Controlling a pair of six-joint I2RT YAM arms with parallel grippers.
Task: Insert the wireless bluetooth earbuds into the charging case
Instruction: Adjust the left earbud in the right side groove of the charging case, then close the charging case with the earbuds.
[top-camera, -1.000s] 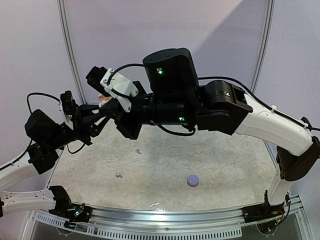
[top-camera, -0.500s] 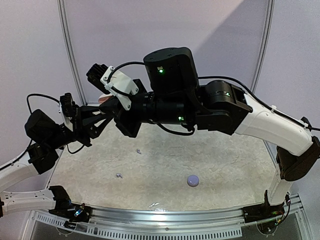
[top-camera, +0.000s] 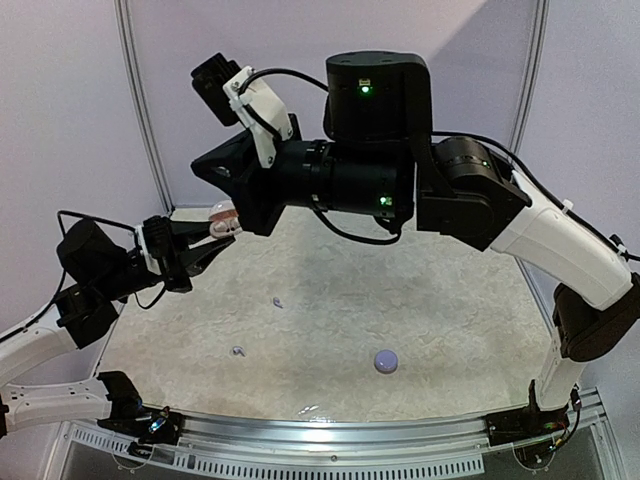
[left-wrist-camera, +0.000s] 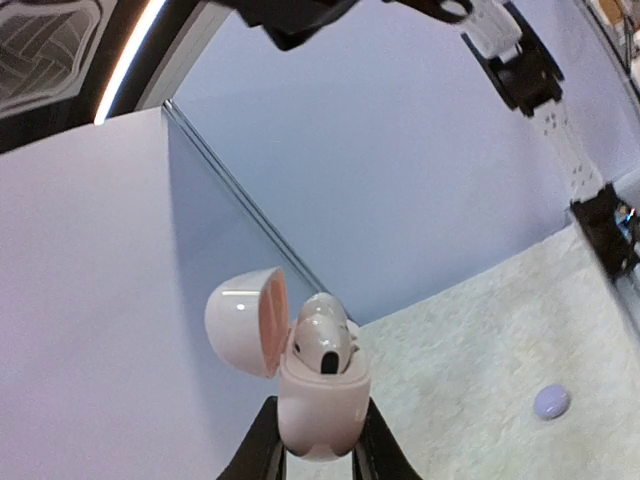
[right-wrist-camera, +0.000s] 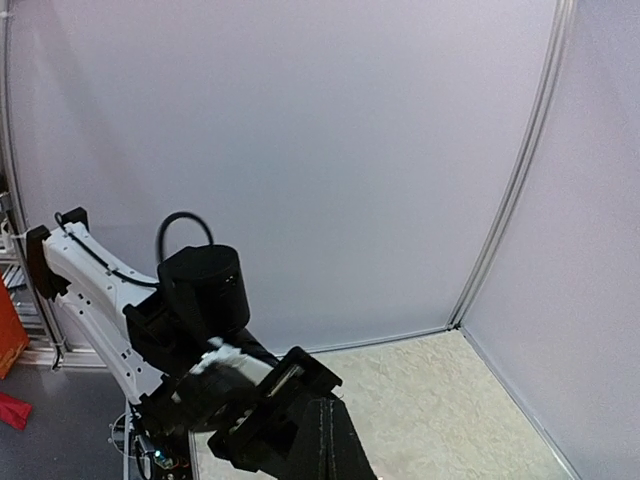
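The charging case (left-wrist-camera: 318, 400) is pale pink-lavender, with its lid (left-wrist-camera: 243, 320) swung open to the left. My left gripper (left-wrist-camera: 318, 445) is shut on the case's lower body and holds it upright in the air. A whitish earbud (left-wrist-camera: 322, 343) sits in the case, its head sticking up. From above, the case (top-camera: 224, 218) hangs over the table's far left in my left gripper (top-camera: 208, 226). My right gripper (top-camera: 203, 166) is raised above the case and apart from it. Its fingers (right-wrist-camera: 326, 420) are pressed together with nothing between them.
Two tiny whitish earbud-like pieces (top-camera: 277, 302) (top-camera: 238, 351) lie on the pale textured table (top-camera: 460, 320). A small round lavender object (top-camera: 386, 361) (left-wrist-camera: 551, 402) rests near the front middle. The right arm's bulky black body (top-camera: 370, 150) spans the back.
The right gripper has lifted up and away from the case. The left gripper has shifted a little right and down with the case still in it.
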